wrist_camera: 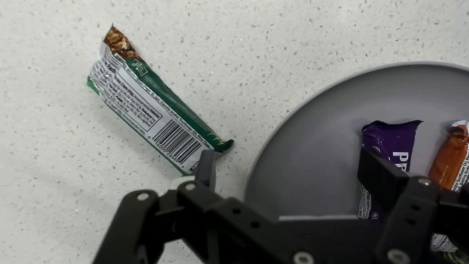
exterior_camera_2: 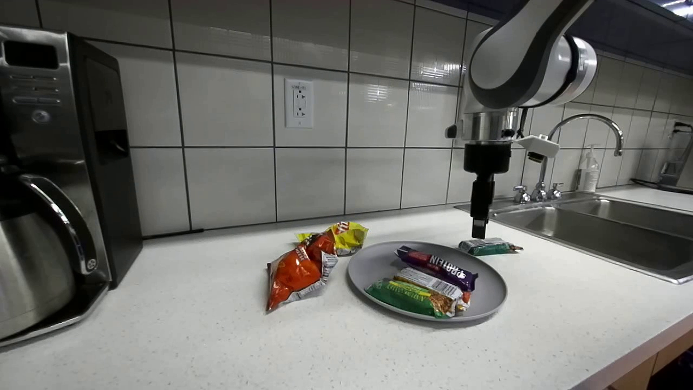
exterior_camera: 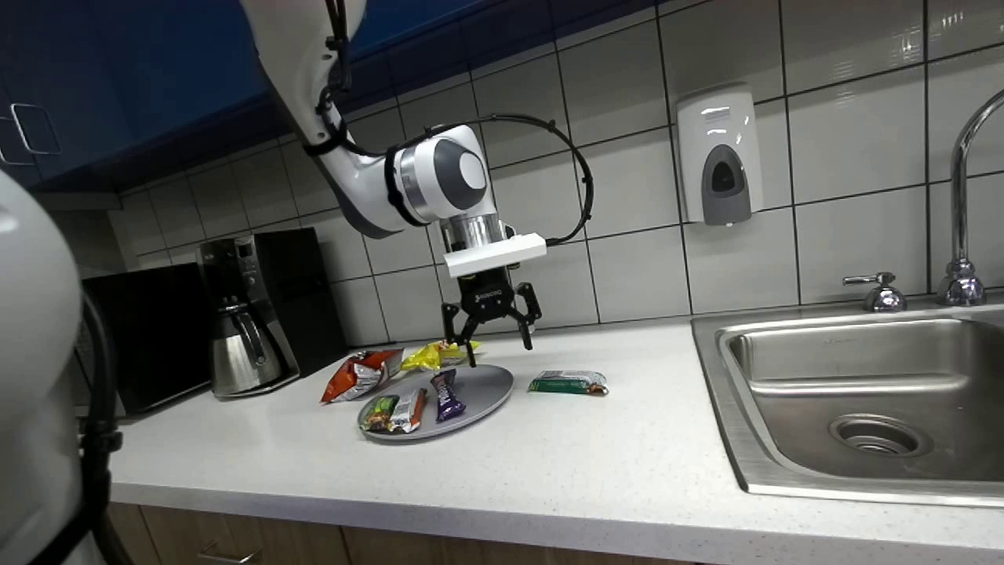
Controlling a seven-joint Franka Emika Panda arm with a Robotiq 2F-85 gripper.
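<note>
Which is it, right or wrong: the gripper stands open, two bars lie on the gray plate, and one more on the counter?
Wrong count: both exterior views show three on the gray plate, not two: a purple bar, a green bar and an orange-and-white bar. The gripper stands open, with another bar on the counter.

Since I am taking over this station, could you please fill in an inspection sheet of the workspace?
Surface: speckled white counter, no spill seen.
Things at hand: three wrapped bars on the grey plate; a green bar lies off it.
Clutter: orange bag and yellow bag near the plate.
Claw: open, holding nothing, above the counter by the plate's edge.
Cables: black cable strapped along the arm, with a loop standing out.
Surroundings: sink, coffee maker, wall soap dispenser, tiled wall.
</note>
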